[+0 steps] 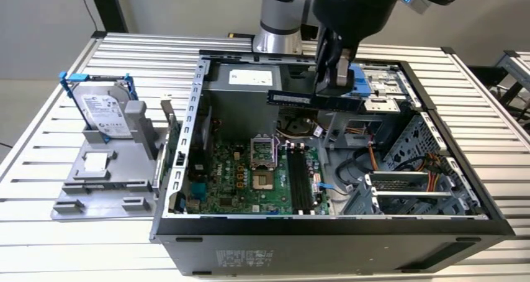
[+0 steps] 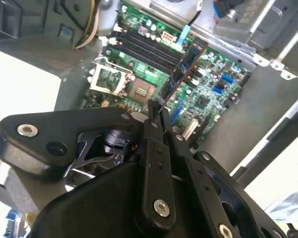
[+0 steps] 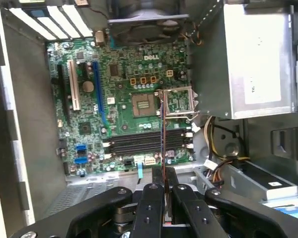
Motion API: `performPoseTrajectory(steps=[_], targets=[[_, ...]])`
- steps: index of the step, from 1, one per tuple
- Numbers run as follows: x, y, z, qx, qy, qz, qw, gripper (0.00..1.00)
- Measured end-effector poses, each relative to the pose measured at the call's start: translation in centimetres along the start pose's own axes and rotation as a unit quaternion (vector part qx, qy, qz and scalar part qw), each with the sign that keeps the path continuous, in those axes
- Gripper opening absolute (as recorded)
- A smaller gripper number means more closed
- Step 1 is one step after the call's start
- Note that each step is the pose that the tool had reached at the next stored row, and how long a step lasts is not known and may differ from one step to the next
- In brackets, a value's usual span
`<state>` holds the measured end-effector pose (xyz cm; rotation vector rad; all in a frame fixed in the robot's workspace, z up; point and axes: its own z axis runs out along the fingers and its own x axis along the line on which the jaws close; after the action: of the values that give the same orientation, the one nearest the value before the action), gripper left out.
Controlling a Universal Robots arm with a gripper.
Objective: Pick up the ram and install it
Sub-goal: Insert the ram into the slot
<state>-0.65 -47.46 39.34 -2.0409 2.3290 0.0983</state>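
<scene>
Fingers: clamped on the ram near its middle, holding it in the air over the open case, above the motherboard
Risk: you carry it crosswise to the black slots, I judge; pressed down so, it could jam or crack
Hidden: the grip spot itself; slot latches hard to make out

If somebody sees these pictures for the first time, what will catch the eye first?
First the gripper, shut on the ram and holding it level above the open case. Below it lies the green motherboard with its long black slots. At the exterior view's left, outside the case, a hard drive in a blue frame stands on a grey holder.
</scene>
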Motion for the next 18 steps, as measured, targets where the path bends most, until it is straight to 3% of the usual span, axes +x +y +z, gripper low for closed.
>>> performPoseTrajectory(steps=[4,18], targets=[[-0.97,-0.08,0.07,0.0003,0.0,0.0,1.0,0.0],[-1.05,-0.3,0.07,0.0,0.0001,-0.004,0.99999,0.0]])
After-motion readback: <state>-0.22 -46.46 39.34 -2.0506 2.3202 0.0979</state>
